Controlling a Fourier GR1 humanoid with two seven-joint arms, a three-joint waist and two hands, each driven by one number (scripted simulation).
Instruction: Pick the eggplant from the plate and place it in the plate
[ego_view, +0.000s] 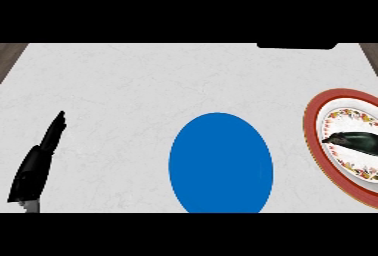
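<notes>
A dark eggplant (356, 141) lies on a white plate with a red rim and flowered border (314, 112) at the right edge of the counter, partly cut off by the view. A plain blue plate (220, 163) sits in the middle near the front. My left hand (37, 165) rests at the lower left, fingers straight and pointing up, far from both plates and holding nothing. My right hand does not show.
The counter top (148, 85) is white marble with wooden strips at its far left and right corners. A dark object (295, 45) sits at the back edge, right of centre.
</notes>
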